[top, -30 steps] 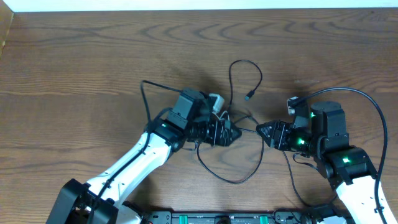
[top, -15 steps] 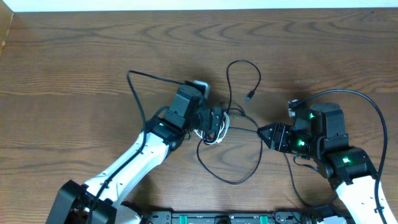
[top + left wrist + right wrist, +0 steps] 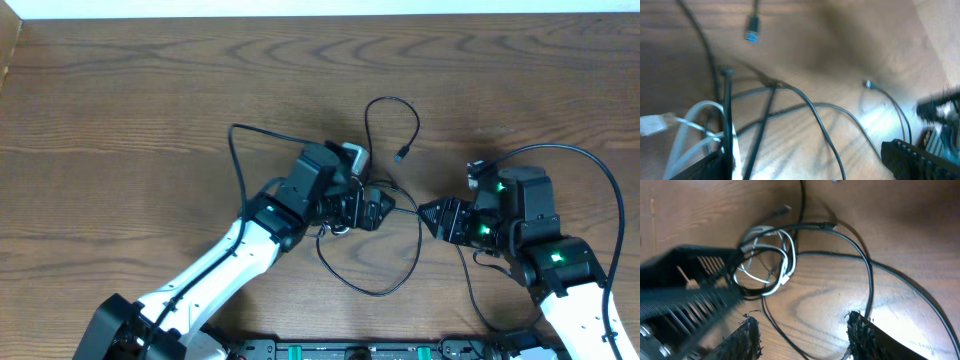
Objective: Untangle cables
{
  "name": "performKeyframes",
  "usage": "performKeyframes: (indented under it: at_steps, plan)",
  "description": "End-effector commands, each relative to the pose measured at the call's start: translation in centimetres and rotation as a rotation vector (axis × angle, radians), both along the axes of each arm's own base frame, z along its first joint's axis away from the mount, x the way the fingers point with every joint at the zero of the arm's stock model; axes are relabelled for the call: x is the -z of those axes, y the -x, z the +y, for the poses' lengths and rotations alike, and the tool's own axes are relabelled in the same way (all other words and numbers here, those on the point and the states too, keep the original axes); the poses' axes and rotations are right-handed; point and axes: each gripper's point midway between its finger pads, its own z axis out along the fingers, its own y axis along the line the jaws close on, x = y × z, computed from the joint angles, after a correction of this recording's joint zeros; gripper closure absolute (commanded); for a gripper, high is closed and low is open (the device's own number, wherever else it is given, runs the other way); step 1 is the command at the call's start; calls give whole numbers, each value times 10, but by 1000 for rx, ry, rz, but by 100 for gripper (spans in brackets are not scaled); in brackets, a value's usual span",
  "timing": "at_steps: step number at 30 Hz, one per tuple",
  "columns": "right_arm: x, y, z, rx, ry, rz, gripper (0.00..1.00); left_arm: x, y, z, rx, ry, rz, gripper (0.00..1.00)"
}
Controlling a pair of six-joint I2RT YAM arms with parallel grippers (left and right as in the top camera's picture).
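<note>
Looking down from overhead, you see the tangled cables near the middle of the table. The left gripper is at the tangle with its jaws spread wide, clamping nothing. Black strands run between its fingers and the white cable lies coiled by one finger. The right gripper is just beside the tangle, half open and empty. One loose plug lies apart.
</note>
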Motion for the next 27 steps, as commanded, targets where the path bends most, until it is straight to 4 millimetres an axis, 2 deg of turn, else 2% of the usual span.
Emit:
performKeyframes:
  at_steps: [1, 3, 6, 7, 9, 10, 12, 13, 14, 16, 17, 18, 23, 27]
  plan:
    - [1, 3, -3, 11, 12, 21, 46, -44, -29, 19, -121, 115, -68, 2]
    - [5, 6, -7, 20, 34, 37, 46, -86, -22, 11, 17, 269, -146, 2]
    - [8, 4, -13, 43, 68, 37, 46, -143, 6, 2, 274, 459, -287, 2]
    - [8, 3, -15, 51, 78, 32, 45, -155, 11, 4, 315, 490, -325, 2]
    - [8, 1, -17, 57, 86, 26, 45, -161, 3, 16, 270, 482, -354, 2]
    - [8, 1, -17, 59, 87, 27, 45, -155, -10, 26, 186, 446, -341, 2]
    - [9, 2, -17, 58, 88, 31, 44, -128, -40, 55, -62, 342, -249, 2]
    - [9, 3, -17, 58, 90, 36, 45, -99, -59, 84, -277, 248, -153, 2]
    - [10, 4, -18, 58, 91, 42, 45, -75, -67, 110, -452, 171, -66, 2]
    - [12, 7, -18, 57, 94, 53, 44, -35, -67, 156, -751, 59, 100, 2]
    - [13, 8, -19, 57, 97, 60, 44, -24, -64, 166, -820, 43, 157, 2]
    - [13, 9, -19, 58, 99, 64, 44, -16, -59, 168, -853, 48, 220, 2]
    - [16, 8, -26, 81, 136, 65, 38, -3, -37, 134, -675, 84, 360, 2]
    - [16, 8, -26, 81, 136, 65, 37, 21, -19, 122, -734, 68, 534, 2]
